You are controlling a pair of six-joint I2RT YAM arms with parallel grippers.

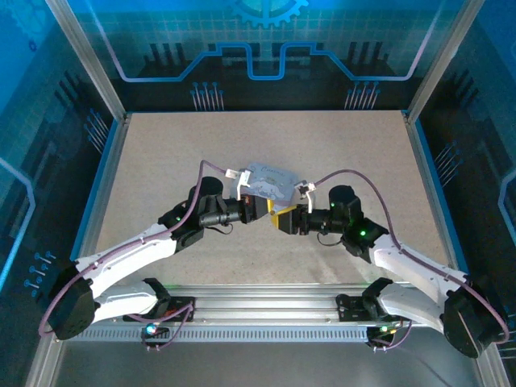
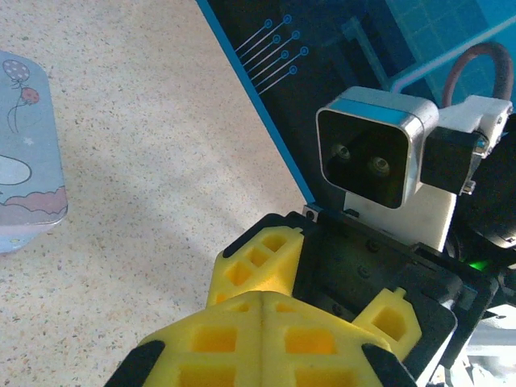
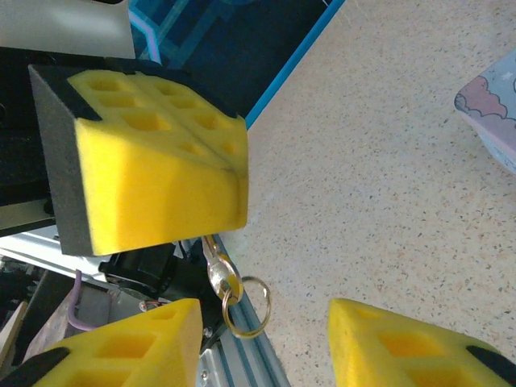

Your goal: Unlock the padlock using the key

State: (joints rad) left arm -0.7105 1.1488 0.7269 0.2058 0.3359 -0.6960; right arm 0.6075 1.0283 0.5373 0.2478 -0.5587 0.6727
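My left gripper (image 1: 262, 211) (image 3: 238, 173) is shut, its yellow fingers (image 2: 234, 339) pressed flat together. From under its fingertips hangs the key (image 3: 219, 272), a small silver sliver carrying a wire ring (image 3: 248, 310); its blade runs up out of sight behind the foam. No padlock is in sight. My right gripper (image 1: 284, 219) (image 3: 264, 314) faces the left one tip to tip and stands open. The key's head lies close to its left finger (image 3: 129, 351), with nothing touching either pad. Its two spread fingers (image 2: 260, 260) also appear in the left wrist view.
A pale blue tin with a picture lid (image 1: 270, 181) (image 2: 24, 161) (image 3: 493, 105) lies just behind the two grippers. Speckled tabletop (image 1: 339, 153) spreads around them, bounded by blue-edged walls (image 1: 109, 173) and the aluminium rail (image 1: 266, 300) at the near edge.
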